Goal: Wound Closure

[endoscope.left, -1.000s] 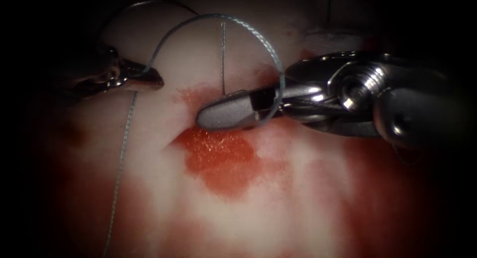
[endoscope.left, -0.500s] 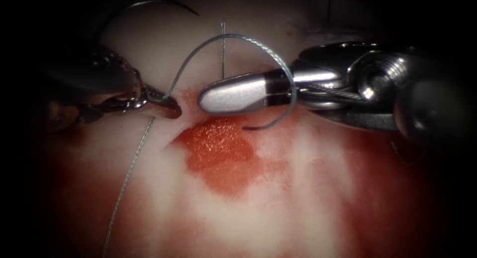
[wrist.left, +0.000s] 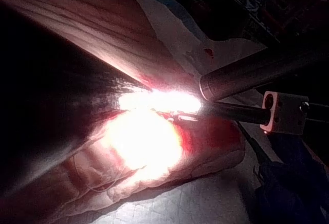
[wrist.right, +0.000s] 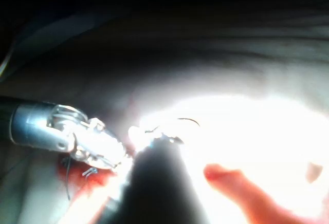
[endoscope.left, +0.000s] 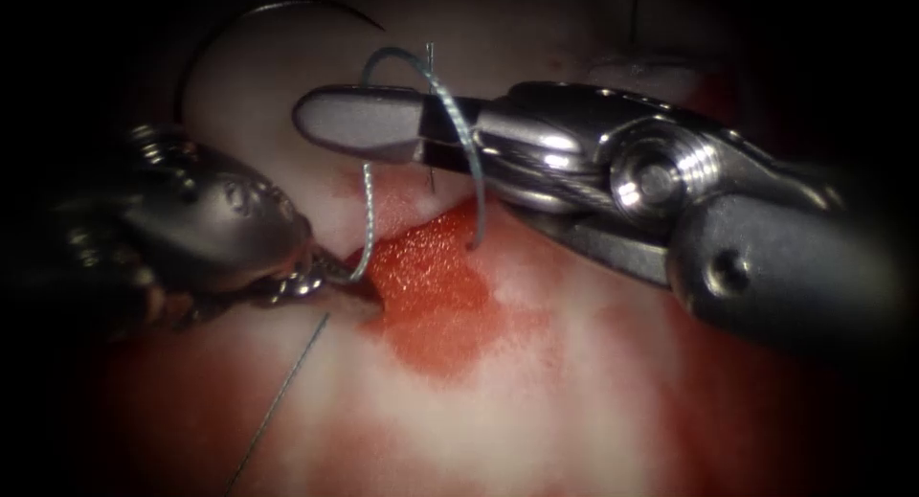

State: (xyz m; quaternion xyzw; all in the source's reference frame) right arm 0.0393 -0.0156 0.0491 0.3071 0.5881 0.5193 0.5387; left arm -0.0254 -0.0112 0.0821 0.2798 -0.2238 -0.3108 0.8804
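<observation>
My right tool point(endoscope.left: 354, 124) reaches in over the cut with its jaws shut and nothing seen between them. The thread point(endoscope.left: 450, 104) is looped once around those jaws. My left tool point(endoscope.left: 325, 272) lies at the cut's left edge, shut on the thread just below the loop. From there one strand point(endoscope.left: 278, 401) runs down and left over the tissue point(endoscope.left: 574, 382). A short thread end point(endoscope.left: 429, 52) stands up behind the right jaws. A thin curved arc point(endoscope.left: 278, 7), apparently the needle, lies on the tissue at the back left, held by neither tool.
Red fluid point(endoscope.left: 431, 286) pools in the cut and stains the tissue around it. The left tool point(wrist.right: 77, 136) also appears in the right wrist view. Tool shafts point(wrist.left: 247, 75) cross over the tissue point(wrist.left: 211, 147) in the left wrist view.
The left tool has moved right and down to the cut with the thread. The right tool has moved up and left. The wide thread arc has drawn into a small loop around the right jaws.
</observation>
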